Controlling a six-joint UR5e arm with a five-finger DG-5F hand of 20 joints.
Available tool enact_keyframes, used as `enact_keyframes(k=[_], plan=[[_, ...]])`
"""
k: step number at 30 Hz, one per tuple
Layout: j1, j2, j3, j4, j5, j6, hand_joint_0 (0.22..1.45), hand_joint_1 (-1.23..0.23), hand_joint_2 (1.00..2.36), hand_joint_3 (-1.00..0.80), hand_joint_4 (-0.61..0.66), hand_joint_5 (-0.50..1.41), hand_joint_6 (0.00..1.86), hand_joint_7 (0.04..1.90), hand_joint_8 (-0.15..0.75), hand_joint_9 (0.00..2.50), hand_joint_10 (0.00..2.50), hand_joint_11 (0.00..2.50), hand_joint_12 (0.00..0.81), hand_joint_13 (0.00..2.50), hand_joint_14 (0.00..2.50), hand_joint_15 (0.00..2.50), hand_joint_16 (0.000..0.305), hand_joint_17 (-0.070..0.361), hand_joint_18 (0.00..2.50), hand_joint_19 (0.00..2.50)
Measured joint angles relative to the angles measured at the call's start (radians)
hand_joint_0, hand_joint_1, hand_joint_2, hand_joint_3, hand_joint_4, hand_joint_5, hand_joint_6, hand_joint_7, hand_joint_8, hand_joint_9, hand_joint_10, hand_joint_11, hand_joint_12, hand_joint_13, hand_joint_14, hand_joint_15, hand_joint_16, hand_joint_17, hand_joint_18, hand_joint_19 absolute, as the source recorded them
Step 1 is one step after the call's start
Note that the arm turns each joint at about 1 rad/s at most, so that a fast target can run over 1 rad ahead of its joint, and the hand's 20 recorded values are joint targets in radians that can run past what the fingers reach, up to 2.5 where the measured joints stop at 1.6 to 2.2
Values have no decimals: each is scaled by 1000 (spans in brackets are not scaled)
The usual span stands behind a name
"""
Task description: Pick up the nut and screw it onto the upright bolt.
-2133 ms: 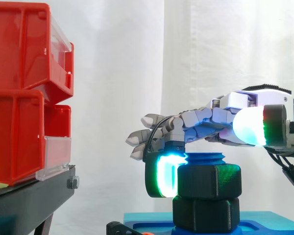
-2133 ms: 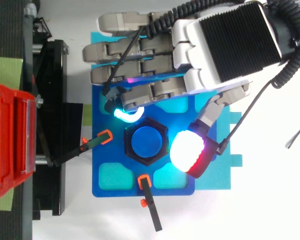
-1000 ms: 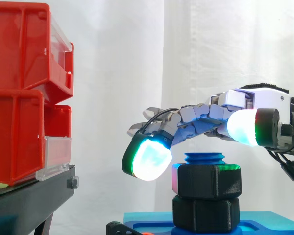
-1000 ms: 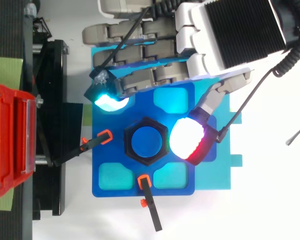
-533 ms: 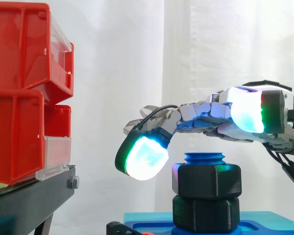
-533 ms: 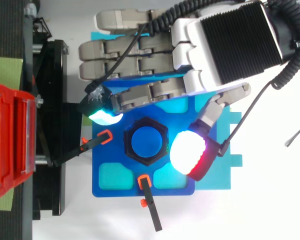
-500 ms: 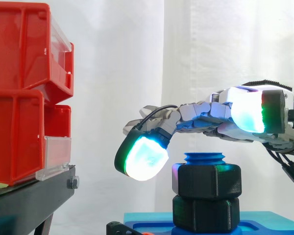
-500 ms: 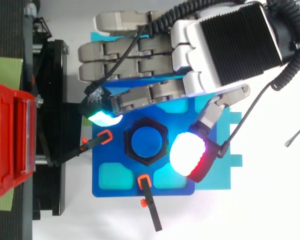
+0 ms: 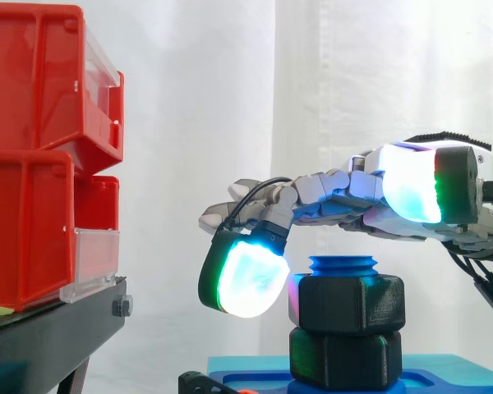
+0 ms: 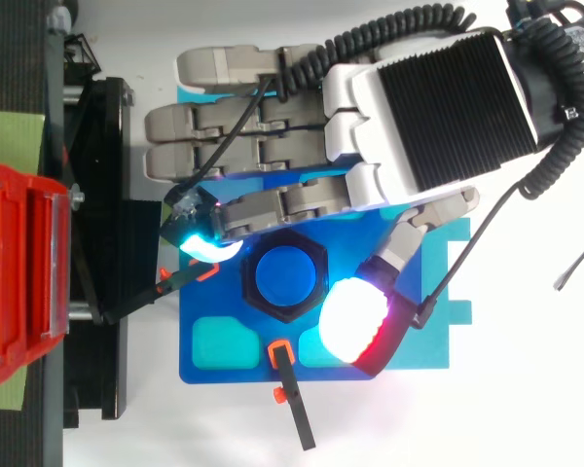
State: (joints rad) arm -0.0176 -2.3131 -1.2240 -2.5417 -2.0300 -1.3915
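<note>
A black hex nut (image 9: 345,301) sits threaded on the upright blue bolt (image 9: 343,266), just above a second black hex piece (image 9: 341,357) at the bolt's foot. From above, the nut (image 10: 286,315) rings the bolt's blue top (image 10: 284,276). My hand (image 10: 419,97) hovers over them, open, with its fingers stretched to the left. One glowing fingertip (image 9: 238,283) hangs a little to the left of the nut, apart from it. The glowing thumb pad (image 10: 355,321) stands beside the nut on the opposite side, and I cannot tell if it touches.
The bolt stands on a blue base plate (image 10: 248,365) with teal recesses. Two black clamps with orange tips (image 10: 202,268) (image 10: 290,389) point at the plate. Red bins (image 9: 41,164) on a black stand (image 9: 49,328) rise at the left, close to the fingertips.
Two seconds ago a fingertip pressed the nut's left face. It lifted off and swung outward, and now hangs beside the nut. The hand shifted left over the bolt.
</note>
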Motion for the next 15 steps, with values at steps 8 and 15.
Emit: enact_keyframes(k=[8, 15], plan=[[3, 0, 0, -1, 2, 2, 471, 0, 1000, -500, 245, -106, 504, 1017, 225, 270, 0, 0, 326, 29, 0, 0, 45, 100, 0, 0], [4, 0, 0, -2, 2, 2, 480, -56, 1000, -500, 240, -88, 504, 1115, 239, 370, 0, 0, 322, 108, 0, 0, 43, 96, 0, 0]])
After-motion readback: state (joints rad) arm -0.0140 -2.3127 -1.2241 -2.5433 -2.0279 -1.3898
